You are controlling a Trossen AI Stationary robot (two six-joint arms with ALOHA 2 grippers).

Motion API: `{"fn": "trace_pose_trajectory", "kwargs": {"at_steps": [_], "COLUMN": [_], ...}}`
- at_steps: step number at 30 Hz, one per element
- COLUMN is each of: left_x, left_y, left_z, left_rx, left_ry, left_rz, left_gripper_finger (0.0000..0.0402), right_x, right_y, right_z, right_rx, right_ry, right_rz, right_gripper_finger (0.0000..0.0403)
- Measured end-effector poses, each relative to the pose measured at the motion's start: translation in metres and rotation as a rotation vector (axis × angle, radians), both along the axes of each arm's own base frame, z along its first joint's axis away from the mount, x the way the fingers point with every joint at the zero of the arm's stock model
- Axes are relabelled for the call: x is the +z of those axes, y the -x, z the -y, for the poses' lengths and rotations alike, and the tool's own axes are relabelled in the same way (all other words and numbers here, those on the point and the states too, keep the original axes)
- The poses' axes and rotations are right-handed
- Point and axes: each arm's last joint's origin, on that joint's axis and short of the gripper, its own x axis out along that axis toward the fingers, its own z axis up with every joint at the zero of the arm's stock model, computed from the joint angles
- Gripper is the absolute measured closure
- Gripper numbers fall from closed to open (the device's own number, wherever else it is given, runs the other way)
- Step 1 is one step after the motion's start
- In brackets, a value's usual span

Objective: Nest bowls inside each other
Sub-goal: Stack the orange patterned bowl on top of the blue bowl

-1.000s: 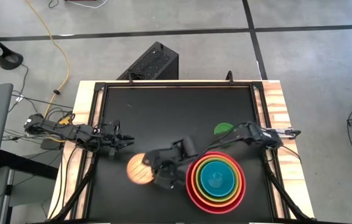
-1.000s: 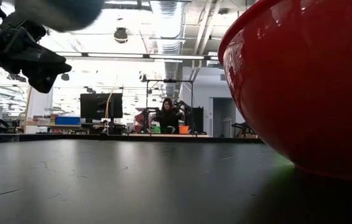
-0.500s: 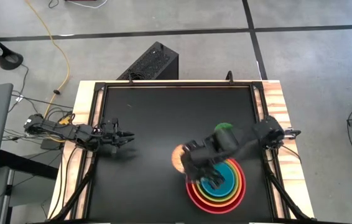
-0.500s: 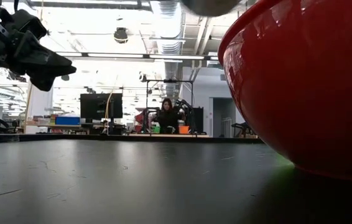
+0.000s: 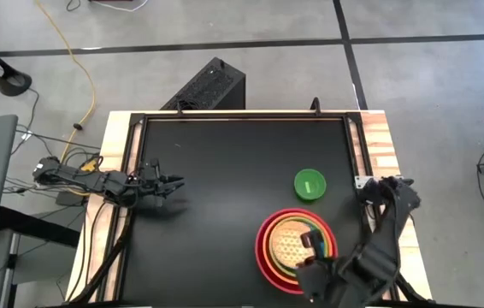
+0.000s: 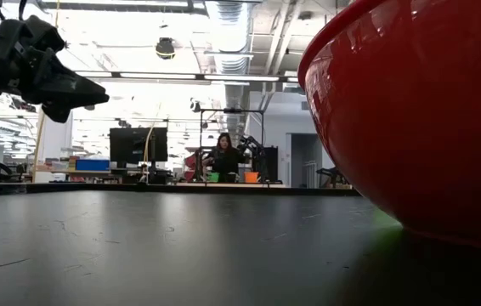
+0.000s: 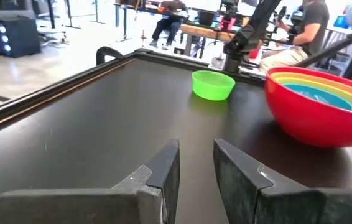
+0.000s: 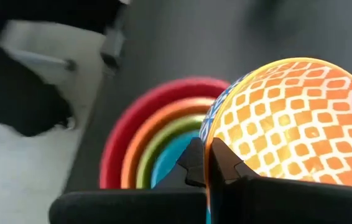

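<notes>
- The right hand (image 8: 208,163) is clamped shut on the rim of the speckled yellow bowl (image 5: 292,243), one finger on each side of the wall; in the high view this bowl sits over the middle of the nested stack.
- The stack lies at about 5 o'clock on the black tabletop (image 5: 225,162): the red bowl (image 5: 263,253) outermost, then the orange bowl (image 8: 140,155), the lime green bowl (image 8: 153,157) and the blue bowl (image 8: 171,163) inside it, their rims showing as rings in the right wrist view.
- Whether the speckled yellow bowl already rests in the blue one or hangs just above it cannot be told.
- The right arm reaches the stack from the tabletop's 4 o'clock edge, bending round its near side.
- The smallest bowl, green (image 5: 309,184), stands alone on the tabletop at about 3 o'clock, just beyond the stack and apart from it.
- The left hand (image 5: 172,183) waits above the tabletop at 9 o'clock, well apart from the bowls; its fingers (image 7: 163,171) stand a narrow gap apart and hold nothing.
- In the low view the red bowl's wall fills the right side, resting on the tabletop, and the left hand hangs in the air at upper left.
- People (image 6: 224,158) sit at benches in the room behind.
</notes>
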Motion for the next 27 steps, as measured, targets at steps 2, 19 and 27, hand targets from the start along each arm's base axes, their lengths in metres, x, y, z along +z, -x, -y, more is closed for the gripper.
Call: {"fn": "trace_pose_trajectory", "kwargs": {"at_steps": [2,19,27], "left_x": [0.0,0.0,0.0], "left_y": [0.0,0.0,0.0], "left_z": [0.0,0.0,0.0], "left_rx": [0.003,0.005,0.004], "left_ry": [0.012,0.062,0.062], "left_rz": [0.003,0.016,0.016], "left_gripper_finger": [0.0315,0.0315,0.0315], "right_x": [-0.019,-0.121,-0.14], "right_y": [0.007,0.027,0.022], "right_z": [-0.004,0.037,0.046], "right_rx": [-0.044,-0.162,-0.178], "right_ry": [0.049,-0.148,-0.211], "right_rz": [-0.022,0.016,-0.036], "right_gripper_finger": [0.0403,0.0403,0.0403]}}
